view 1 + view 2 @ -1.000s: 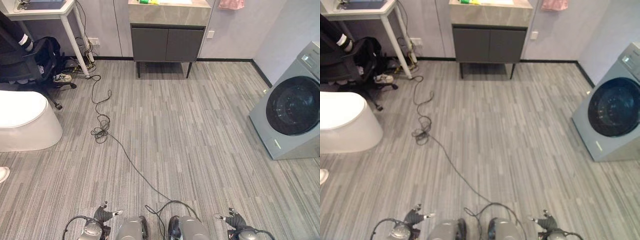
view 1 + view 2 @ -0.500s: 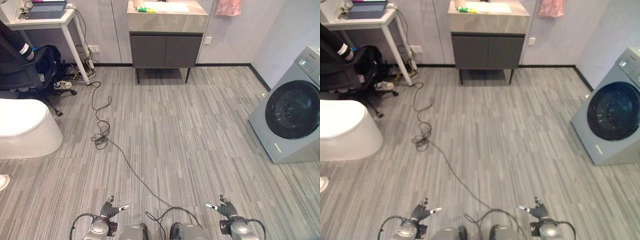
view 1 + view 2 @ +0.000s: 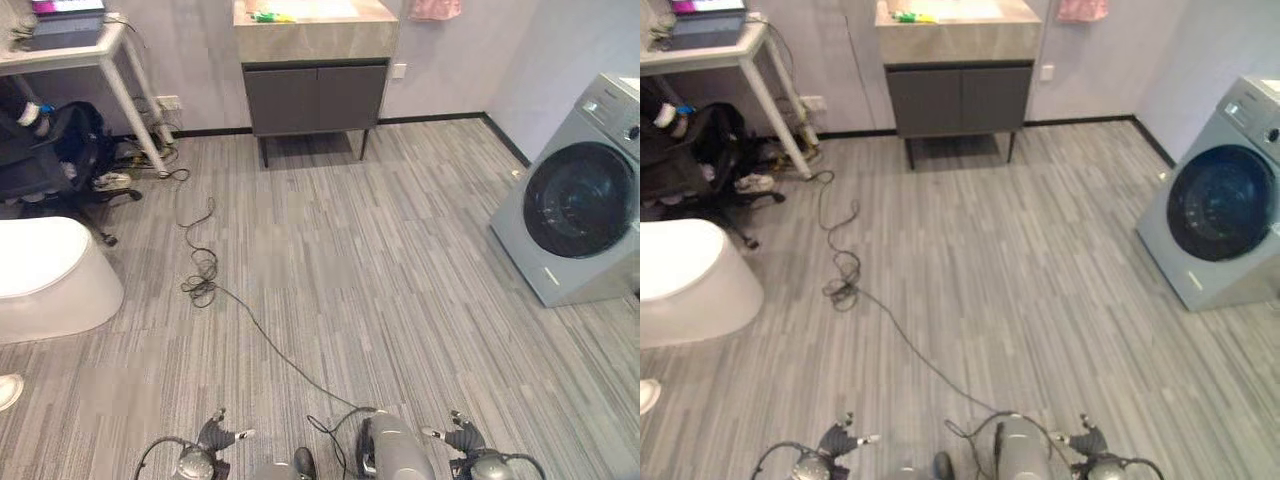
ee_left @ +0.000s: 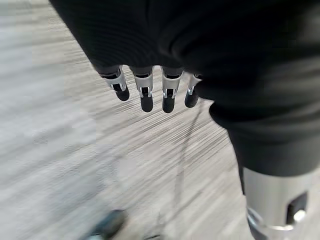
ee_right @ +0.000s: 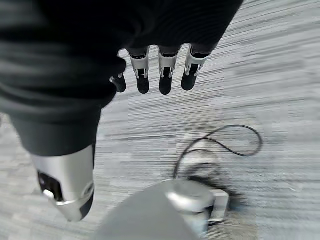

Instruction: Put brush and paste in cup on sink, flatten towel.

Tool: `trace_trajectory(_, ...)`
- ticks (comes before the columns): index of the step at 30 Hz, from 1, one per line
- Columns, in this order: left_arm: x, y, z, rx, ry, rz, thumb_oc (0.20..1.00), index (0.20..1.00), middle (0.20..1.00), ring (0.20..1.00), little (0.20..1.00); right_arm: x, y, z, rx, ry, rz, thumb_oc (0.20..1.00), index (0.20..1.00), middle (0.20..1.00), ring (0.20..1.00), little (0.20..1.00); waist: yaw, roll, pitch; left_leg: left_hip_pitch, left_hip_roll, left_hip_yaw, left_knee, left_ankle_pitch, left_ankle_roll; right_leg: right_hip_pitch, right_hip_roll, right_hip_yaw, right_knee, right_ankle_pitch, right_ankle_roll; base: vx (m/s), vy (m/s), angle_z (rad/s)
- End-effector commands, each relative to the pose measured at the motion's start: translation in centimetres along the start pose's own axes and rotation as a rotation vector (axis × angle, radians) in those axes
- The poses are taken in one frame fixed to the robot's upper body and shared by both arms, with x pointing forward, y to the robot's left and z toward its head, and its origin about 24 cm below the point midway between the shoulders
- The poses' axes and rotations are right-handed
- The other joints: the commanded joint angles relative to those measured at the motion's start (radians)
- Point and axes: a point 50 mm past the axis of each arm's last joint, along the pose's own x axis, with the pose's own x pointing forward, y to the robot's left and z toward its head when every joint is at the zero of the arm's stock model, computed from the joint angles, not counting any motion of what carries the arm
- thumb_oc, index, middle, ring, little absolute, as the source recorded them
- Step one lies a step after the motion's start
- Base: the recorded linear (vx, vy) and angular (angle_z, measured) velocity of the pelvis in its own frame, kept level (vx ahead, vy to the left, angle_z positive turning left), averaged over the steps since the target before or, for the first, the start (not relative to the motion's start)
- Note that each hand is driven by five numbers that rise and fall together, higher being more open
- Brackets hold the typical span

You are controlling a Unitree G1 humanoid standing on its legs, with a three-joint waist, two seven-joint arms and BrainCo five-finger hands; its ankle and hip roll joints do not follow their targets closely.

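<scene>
Bathroom floor (image 3: pixel 380 270) stretches ahead; sink (image 3: pixel 315 28) at 12 o'clock, towel (image 3: pixel 433 9) beside. Left hand (image 4: pixel 150 92) and right hand (image 5: pixel 160 75) relaxed, empty. Nothing started.

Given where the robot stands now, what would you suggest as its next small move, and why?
Probably keep walking forward toward the sink cabinet at the far wall. The green items lie on its top and the pink towel hangs beside it, all out of reach, while the left hand and right hand hang open, holding nothing.

Left hand (image 4: pixel 150 90) and right hand (image 5: pixel 160 75) low, fingers relaxed, empty.
</scene>
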Motion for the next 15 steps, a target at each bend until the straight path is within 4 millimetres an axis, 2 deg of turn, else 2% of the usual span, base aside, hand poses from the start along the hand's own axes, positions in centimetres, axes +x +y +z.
trace_trajectory(1, 0.2, 0.5, 0.7, 0.070, -0.027, -0.016, 1.000, 1.000, 1.000, 1.000, 1.000, 0.5, -1.9, 1.0, -0.027, -0.014, -0.064, 1.000, 1.000, 1.000, 1.000, 1.000, -0.024, -0.018, -0.014, 0.123, -0.023, -0.027, -0.069, -0.039, -0.102, 0.009, -0.037, 0.059, -0.206, 0.172, -0.002, 0.39, -0.056, 0.32)
trace_trajectory(2, 0.3, 0.3, 1.3, 0.070, -0.043, -0.017, 1.000, 1.000, 1.000, 1.000, 1.000, 0.4, -2.2, 0.5, -0.038, 0.007, -0.071, 1.000, 1.000, 1.000, 1.000, 1.000, -0.033, -0.016, -0.007, 0.154, -0.024, -0.038, -0.060, -0.069, -0.112, 0.011, -0.054, 0.063, -0.302, 0.199, 0.007, 0.34, -0.042, 0.25)
trace_trajectory(6, 0.4, 0.3, 1.6, 0.036, -0.051, -0.010, 1.000, 1.000, 1.000, 1.000, 1.000, 0.2, -2.6, -0.3, -0.032, 0.040, -0.076, 1.000, 1.000, 1.000, 1.000, 1.000, -0.049, -0.015, -0.004, 0.214, -0.023, -0.061, -0.055, -0.112, -0.126, -0.002, -0.081, 0.060, -0.397, 0.239, 0.018, 0.33, -0.060, 0.24)
trace_trajectory(8, 0.4, 0.0, 1.7, 0.025, -0.051, -0.014, 1.000, 1.000, 1.000, 1.000, 1.000, 0.1, -2.8, -0.5, -0.033, 0.046, -0.074, 1.000, 1.000, 1.000, 1.000, 1.000, -0.064, -0.009, -0.011, 0.282, -0.012, -0.095, -0.057, -0.146, -0.142, -0.017, -0.097, 0.061, -0.378, 0.269, 0.022, 0.57, -0.178, 0.17)
trace_trajectory(11, 0.3, 0.0, 1.1, 0.035, -0.029, -0.016, 1.000, 1.000, 1.000, 1.000, 1.000, 0.0, -2.9, -0.9, -0.050, 0.054, -0.070, 1.000, 1.000, 1.000, 1.000, 1.000, -0.072, 0.004, -0.046, 0.322, 0.015, -0.132, -0.050, -0.135, -0.156, -0.027, -0.083, 0.057, -0.327, 0.252, 0.004, 0.49, -0.214, 0.44)
trace_trajectory(12, 0.3, -0.4, 1.2, 0.034, -0.023, -0.021, 1.000, 1.000, 1.000, 1.000, 1.000, 0.1, -3.1, -0.5, -0.064, 0.044, -0.075, 1.000, 1.000, 1.000, 1.000, 1.000, -0.084, 0.004, -0.043, 0.318, 0.024, -0.127, -0.038, -0.137, -0.159, -0.026, -0.077, 0.075, -0.327, 0.276, -0.003, 0.46, -0.326, 0.81)
trace_trajectory(13, 0.1, -0.7, 0.1, 0.012, 0.020, -0.032, 1.000, 1.000, 1.000, 1.000, 1.000, 0.0, -3.2, -0.9, -0.069, 0.046, -0.067, 1.000, 1.000, 1.000, 1.000, 1.000, -0.088, 0.024, -0.075, 0.299, 0.079, -0.131, 0.036, -0.038, -0.203, -0.009, -0.023, 0.073, -0.298, 0.248, -0.032, 0.62, -0.477, 0.64)
trace_trajectory(14, -0.1, -1.1, -0.2, 0.012, 0.031, -0.047, 1.000, 1.000, 1.000, 1.000, 1.000, 0.0, -3.3, -0.6, -0.089, 0.039, -0.062, 1.000, 1.000, 1.000, 1.000, 1.000, -0.087, 0.032, -0.082, 0.256, 0.108, -0.130, 0.153, 0.065, -0.227, 0.016, 0.003, 0.067, -0.291, 0.229, -0.057, 0.92, -0.945, 0.27)
trace_trajectory(15, 0.1, -1.1, 0.4, 0.060, 0.004, -0.072, 1.000, 1.000, 1.000, 1.000, 1.000, 0.1, -4.4, 0.2, -0.111, 0.010, -0.085, 1.000, 1.000, 1.000, 1.000, 1.000, -0.062, 0.004, -0.059, 0.029, 0.179, -0.119, 0.556, 0.265, -0.229, 0.128, 0.038, 0.065, -0.300, 0.134, -0.148, 0.71, -0.859, 0.18)
